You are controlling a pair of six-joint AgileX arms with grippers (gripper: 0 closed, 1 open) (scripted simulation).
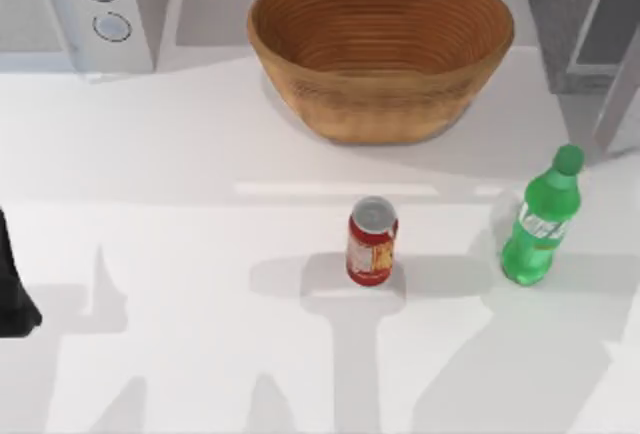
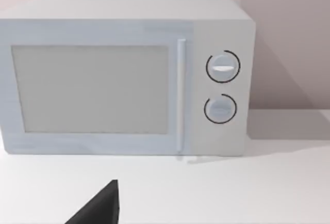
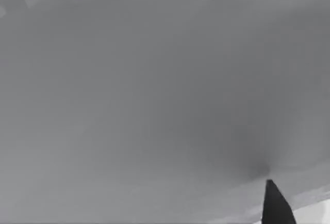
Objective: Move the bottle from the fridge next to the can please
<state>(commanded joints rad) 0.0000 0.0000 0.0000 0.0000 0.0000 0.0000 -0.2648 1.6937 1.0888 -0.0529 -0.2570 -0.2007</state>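
Bottle [image 1: 541, 220] is standing upright on the white surface [image 1: 200, 254] outside the fridge [image 1: 580, 24], right of the can [image 1: 372, 242] with a gap; both arms' finger states I cannot tell.

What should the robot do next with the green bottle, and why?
Probably leave the bottle where it stands. It stands upright on the table, in front of the fridge, already next to the can. Nothing holds it, and it need not get closer.
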